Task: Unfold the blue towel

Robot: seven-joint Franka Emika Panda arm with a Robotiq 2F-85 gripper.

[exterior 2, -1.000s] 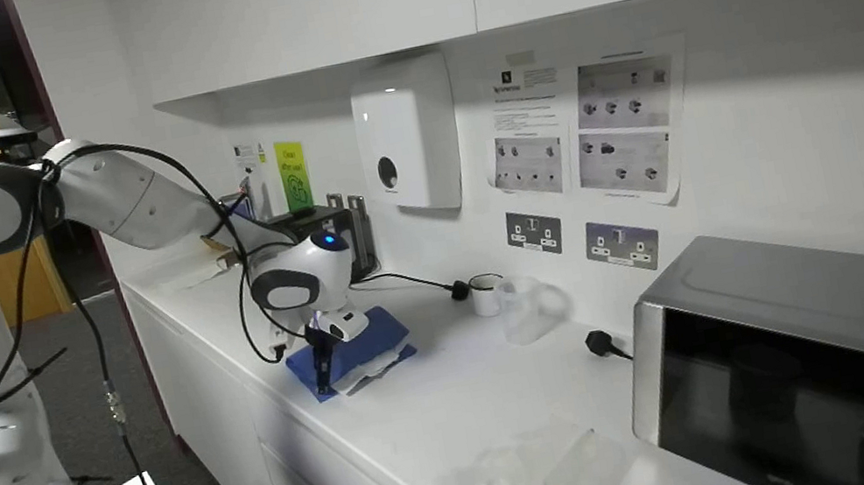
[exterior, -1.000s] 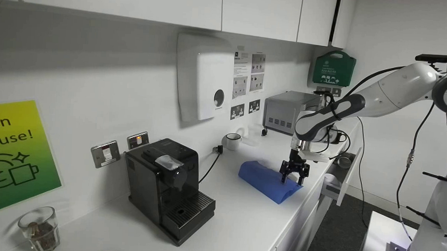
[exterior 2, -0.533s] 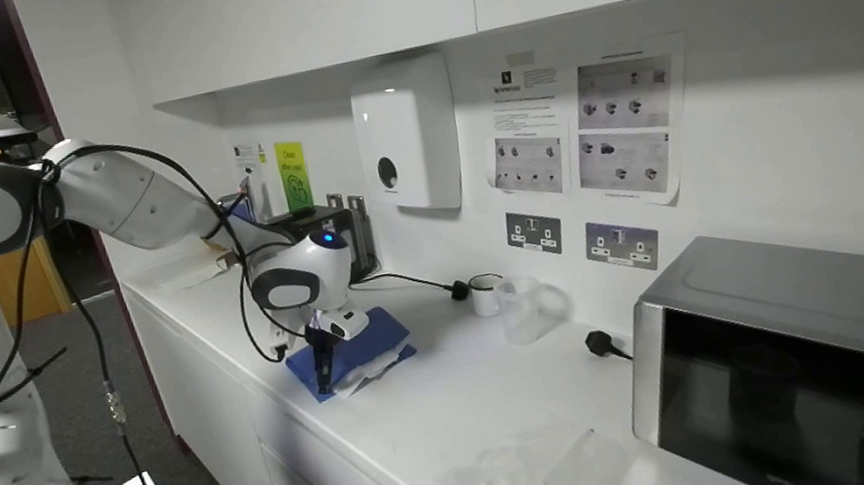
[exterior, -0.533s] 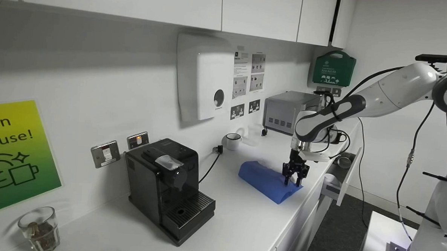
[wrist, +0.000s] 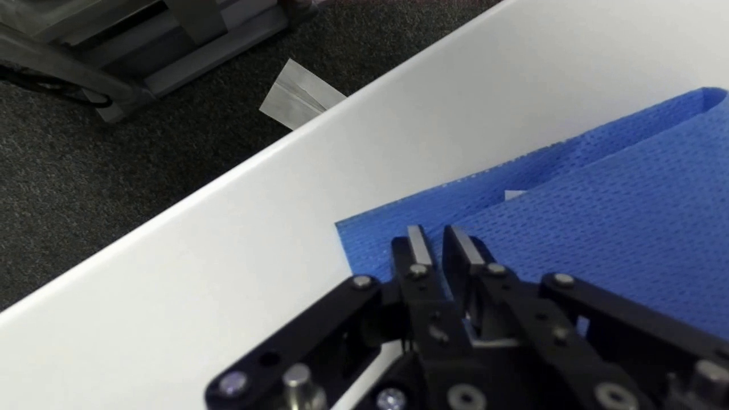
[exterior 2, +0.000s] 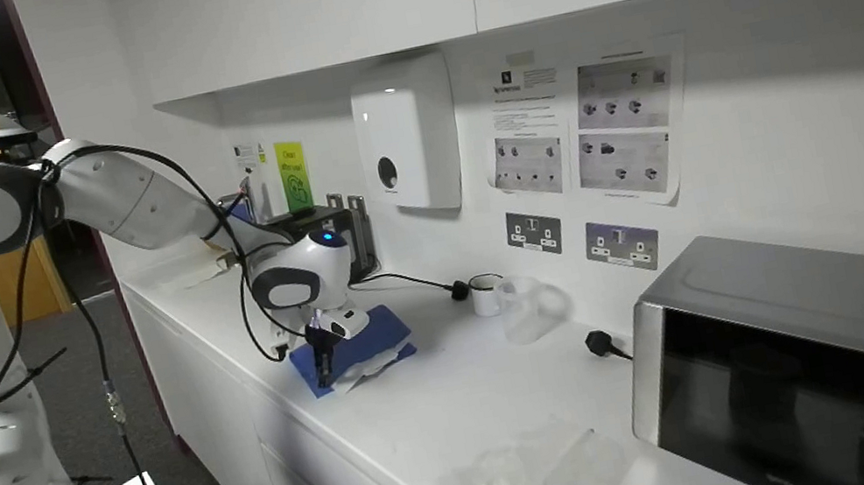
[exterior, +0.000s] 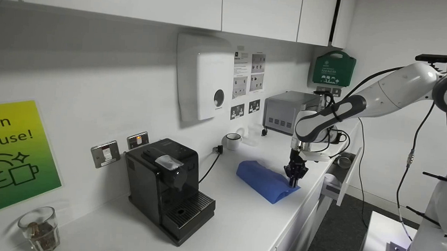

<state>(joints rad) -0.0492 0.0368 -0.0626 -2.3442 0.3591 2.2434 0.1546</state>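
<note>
The blue towel [exterior: 260,180] lies folded on the white counter, one end close to the front edge. In the wrist view the towel [wrist: 615,228] shows a top layer folded over a lower one, with a flat corner sticking out at left. My gripper [wrist: 434,229] points down at that corner, its fingers nearly together. A narrow gap with blue cloth visible in it stays between the fingertips; no pinched fold shows. In an exterior view the gripper [exterior 2: 325,380] touches or nearly touches the towel [exterior 2: 378,330]. A white papery piece [exterior 2: 372,367] shows along the towel's side.
A black coffee machine [exterior: 164,191] stands along the counter. Near the wall are a white mug [exterior 2: 486,295] and a clear jug [exterior 2: 520,309]. Beyond them is a microwave [exterior 2: 824,351]. Crumpled clear plastic [exterior 2: 535,473] lies in front of it. A drawer [exterior: 344,176] hangs open below the counter.
My gripper's fingers have come from wide apart to almost touching. The towel has shifted slightly, away from the counter's front edge. The arm has hardly moved.
</note>
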